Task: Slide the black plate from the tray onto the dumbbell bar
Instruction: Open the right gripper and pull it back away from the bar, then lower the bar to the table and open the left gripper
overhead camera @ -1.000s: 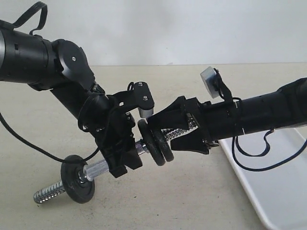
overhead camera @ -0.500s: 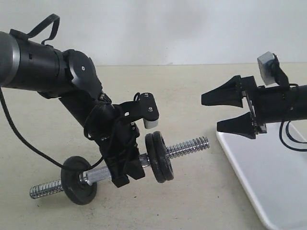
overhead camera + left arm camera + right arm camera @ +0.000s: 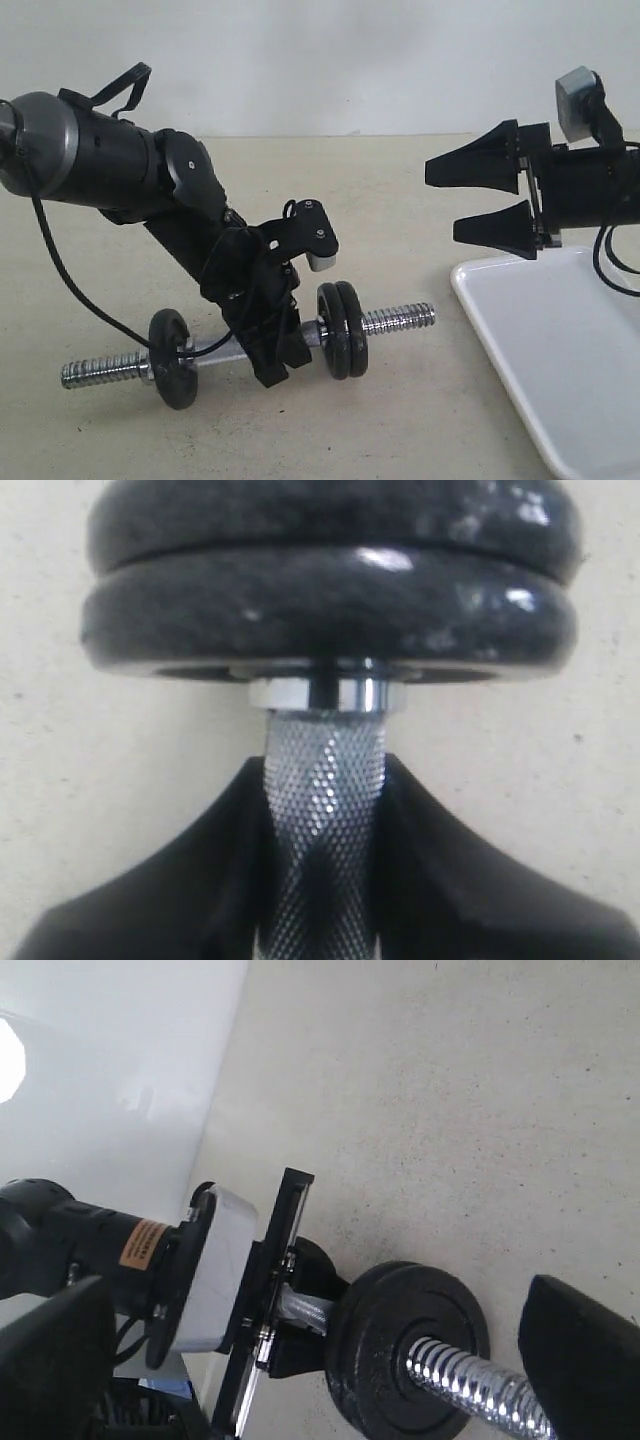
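We see the left gripper [image 3: 283, 352], low and centre-left in the frame, clamped around the rough middle of the dumbbell bar [image 3: 398, 320], which lies nearly level over the pale table [image 3: 420, 430]. The black plate [image 3: 353, 329] is on the bar, near the frame's centre, pressed against a second disc [image 3: 330, 331]. A third disc [image 3: 172, 358] sits toward the bar's left end. At upper right, the right gripper [image 3: 445, 200] hangs empty, jaws spread wide, above the white tray [image 3: 540, 380].
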Robot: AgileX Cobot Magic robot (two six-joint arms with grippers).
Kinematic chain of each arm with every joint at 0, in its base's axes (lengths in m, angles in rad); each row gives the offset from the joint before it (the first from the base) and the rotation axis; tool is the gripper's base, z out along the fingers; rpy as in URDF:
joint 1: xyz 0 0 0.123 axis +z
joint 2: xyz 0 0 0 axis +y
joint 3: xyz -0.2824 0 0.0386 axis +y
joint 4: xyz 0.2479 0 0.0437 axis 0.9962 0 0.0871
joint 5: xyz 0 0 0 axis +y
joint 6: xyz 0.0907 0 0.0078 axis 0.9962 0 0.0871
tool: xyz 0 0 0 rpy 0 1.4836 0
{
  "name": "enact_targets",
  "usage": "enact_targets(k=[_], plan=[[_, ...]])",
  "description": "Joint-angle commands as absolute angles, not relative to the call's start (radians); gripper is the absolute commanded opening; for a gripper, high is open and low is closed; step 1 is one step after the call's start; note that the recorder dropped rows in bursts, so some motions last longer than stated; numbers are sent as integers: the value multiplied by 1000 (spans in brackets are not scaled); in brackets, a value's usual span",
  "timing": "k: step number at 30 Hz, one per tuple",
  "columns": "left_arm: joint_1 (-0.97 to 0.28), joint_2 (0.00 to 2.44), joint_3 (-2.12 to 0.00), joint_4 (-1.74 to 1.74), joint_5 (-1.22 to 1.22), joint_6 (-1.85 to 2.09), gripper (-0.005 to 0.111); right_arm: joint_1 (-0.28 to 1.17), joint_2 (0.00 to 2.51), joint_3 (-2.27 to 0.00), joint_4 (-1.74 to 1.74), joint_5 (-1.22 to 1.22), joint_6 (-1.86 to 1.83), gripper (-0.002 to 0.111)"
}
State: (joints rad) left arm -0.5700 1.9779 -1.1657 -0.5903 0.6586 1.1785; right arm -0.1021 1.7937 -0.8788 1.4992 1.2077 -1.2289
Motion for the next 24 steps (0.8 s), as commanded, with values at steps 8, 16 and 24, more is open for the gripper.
enact_targets(k=[8,16,24], plan=[[-569,1961,-1190,-643,603,1178,4,-107,1708,-884,1505,1221,-1262,105],[-569,1961,-1190,-641,602,1153,8,-107,1694,-884,1501,1221,-1271,54],[-569,1961,-1190,-638,628,1092,80,-107,1694,-884,1516,1221,-1266,1]])
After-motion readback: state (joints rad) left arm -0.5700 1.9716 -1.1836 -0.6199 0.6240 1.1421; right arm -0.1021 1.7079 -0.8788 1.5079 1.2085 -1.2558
